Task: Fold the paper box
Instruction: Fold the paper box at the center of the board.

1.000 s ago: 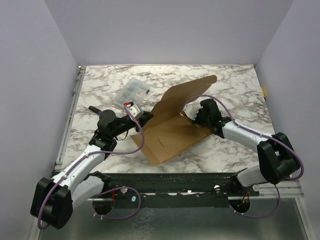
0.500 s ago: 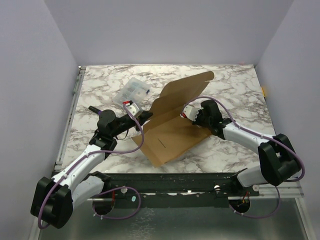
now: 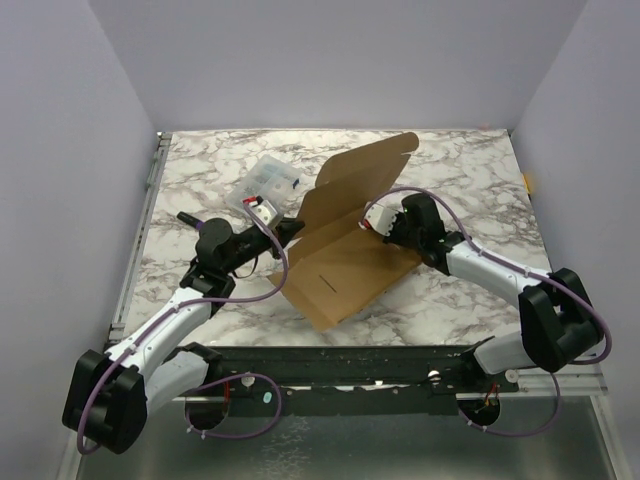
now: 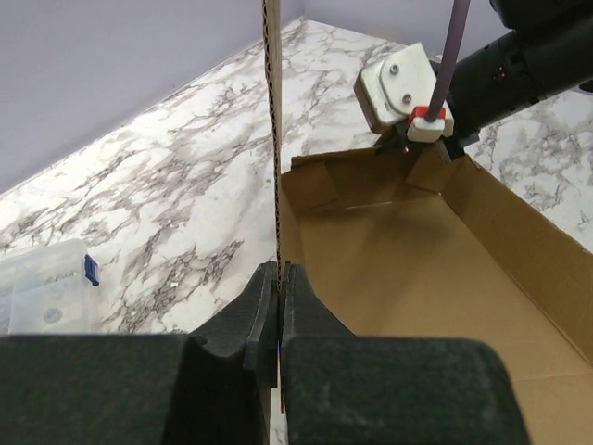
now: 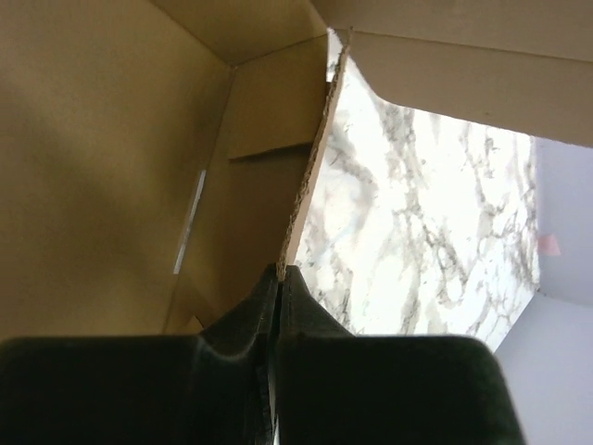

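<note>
The paper box (image 3: 340, 265) is a brown cardboard sheet, partly folded, lying in the middle of the marble table with its big lid flap (image 3: 362, 180) raised toward the back. My left gripper (image 3: 291, 232) is shut on the box's raised lid, whose thin edge (image 4: 273, 167) runs up from between the jaws (image 4: 280, 278). My right gripper (image 3: 378, 232) is shut on the right wall; that flap's edge (image 5: 310, 176) rises from the closed fingertips (image 5: 280, 271). The box's inner floor (image 4: 417, 269) shows in the left wrist view, with the right gripper (image 4: 408, 139) at its far corner.
A small clear plastic compartment case (image 3: 268, 183) lies on the table behind the left gripper, also seen low left in the left wrist view (image 4: 42, 287). Grey walls enclose the marble table (image 3: 470, 170) on three sides. A metal rail (image 3: 350, 365) runs along the near edge.
Both grippers have closed fully, the left on the lid and the right on the box wall. The lid flap has swung higher and further back, and the box has stayed about where it was.
</note>
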You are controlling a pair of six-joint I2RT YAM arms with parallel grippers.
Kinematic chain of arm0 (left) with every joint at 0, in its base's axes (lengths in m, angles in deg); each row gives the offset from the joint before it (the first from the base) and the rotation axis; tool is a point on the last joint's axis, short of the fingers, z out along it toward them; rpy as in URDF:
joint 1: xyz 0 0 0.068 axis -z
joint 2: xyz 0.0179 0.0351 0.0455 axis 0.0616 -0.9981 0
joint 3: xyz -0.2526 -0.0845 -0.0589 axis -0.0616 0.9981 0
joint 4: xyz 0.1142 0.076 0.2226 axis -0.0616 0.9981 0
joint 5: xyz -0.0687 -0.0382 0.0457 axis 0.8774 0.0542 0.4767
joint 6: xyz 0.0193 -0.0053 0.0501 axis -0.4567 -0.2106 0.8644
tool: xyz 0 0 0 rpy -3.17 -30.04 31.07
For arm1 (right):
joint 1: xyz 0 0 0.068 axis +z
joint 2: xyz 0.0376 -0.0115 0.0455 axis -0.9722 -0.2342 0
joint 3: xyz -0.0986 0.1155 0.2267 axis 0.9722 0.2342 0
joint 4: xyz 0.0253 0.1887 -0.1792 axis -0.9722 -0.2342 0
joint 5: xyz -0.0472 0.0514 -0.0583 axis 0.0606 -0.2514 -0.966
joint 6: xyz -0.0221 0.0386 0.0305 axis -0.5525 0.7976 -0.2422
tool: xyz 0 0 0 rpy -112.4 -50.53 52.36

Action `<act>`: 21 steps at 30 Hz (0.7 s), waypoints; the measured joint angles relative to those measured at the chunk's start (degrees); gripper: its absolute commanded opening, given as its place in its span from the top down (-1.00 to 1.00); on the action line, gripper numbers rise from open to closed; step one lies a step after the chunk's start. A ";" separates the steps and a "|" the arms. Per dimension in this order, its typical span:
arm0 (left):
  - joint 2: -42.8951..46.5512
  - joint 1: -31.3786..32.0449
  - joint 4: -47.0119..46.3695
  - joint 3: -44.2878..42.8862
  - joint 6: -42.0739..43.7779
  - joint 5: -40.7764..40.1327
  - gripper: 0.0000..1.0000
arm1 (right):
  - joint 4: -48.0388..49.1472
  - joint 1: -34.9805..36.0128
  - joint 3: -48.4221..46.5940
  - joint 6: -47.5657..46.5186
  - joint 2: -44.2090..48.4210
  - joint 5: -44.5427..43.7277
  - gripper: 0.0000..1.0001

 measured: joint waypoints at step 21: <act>-1.40 0.00 -8.94 1.49 -5.60 -1.66 1.00 | -0.90 0.04 -3.08 -2.51 -0.04 4.31 0.98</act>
